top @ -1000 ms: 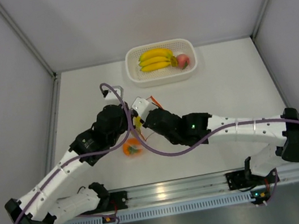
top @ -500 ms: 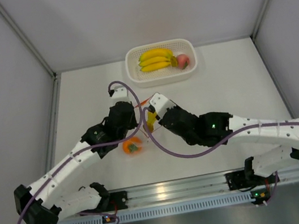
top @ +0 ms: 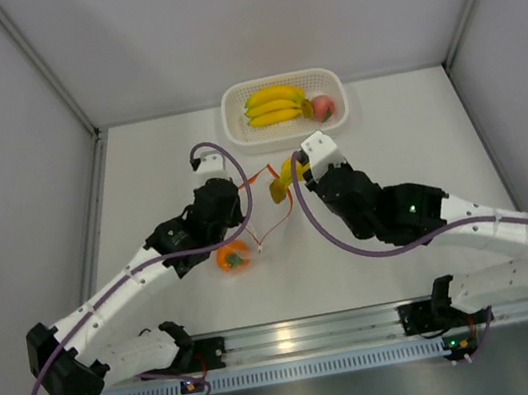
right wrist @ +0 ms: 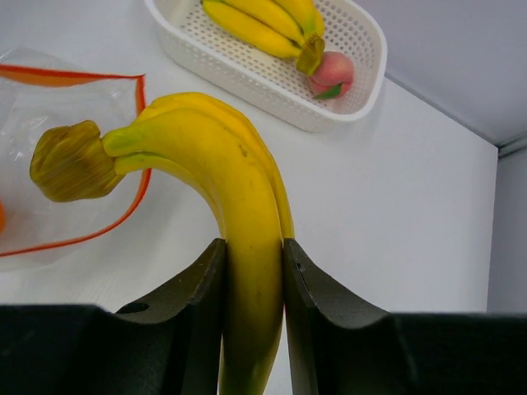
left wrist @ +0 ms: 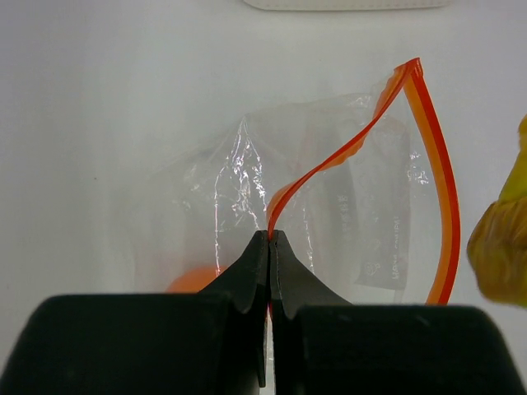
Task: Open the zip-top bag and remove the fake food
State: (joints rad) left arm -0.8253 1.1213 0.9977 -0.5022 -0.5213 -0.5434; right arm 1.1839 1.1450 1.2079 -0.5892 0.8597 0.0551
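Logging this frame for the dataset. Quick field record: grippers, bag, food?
left gripper: shut on bag, at its orange strip
right gripper: shut on banana bunch, outside the bag
bag: mouth open
orange: seen through the bag plastic
basket: holds second banana bunch and peach
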